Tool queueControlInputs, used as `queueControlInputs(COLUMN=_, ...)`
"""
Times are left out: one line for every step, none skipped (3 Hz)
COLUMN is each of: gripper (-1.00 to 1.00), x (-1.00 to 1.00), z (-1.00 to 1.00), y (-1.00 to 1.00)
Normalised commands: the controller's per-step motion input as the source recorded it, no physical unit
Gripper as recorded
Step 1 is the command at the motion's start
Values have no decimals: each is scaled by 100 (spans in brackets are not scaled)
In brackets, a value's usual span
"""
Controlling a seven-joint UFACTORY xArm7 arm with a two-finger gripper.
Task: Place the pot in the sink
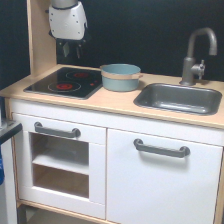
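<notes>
A toy kitchen seen from the front, slightly blurred. Near the top, toward the exterior view's left, the gripper [70,51] hangs above the back of the hob [64,82]. Its short dark fingers [65,51] point down from a white housing, and they hold nothing. They are small and dark against a dark wall, so whether they stand wide or narrow cannot be told. The arm above the housing is cut off by the top edge. Just behind the fingers on the exterior view's left rises a pale wooden panel [39,35].

Below the fingers lies the black hob with two red rings; the fingers hang clear of it. The pot [120,77] stands lower than the fingers and toward the exterior view's right, well apart from them. It is round, light blue-grey, with a tan band under the rim. It sits upright on the wooden counter [115,102], touching or just overlapping the hob's edge; which one is hard to make out.

Farther from the fingers, beyond the pot, the dark grey sink [145,98] is set into the counter, close beside the pot without touching it. A curved grey faucet [198,55] stands behind it. The sink's far corner nears the frame's edge.

Under the counter are white fronts with two grey handles [161,148].
</notes>
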Motion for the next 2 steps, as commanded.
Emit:
queueControlInputs(gripper=100, x=7, z=2, y=2)
queueControlInputs(gripper=100, x=6, z=2, y=0)
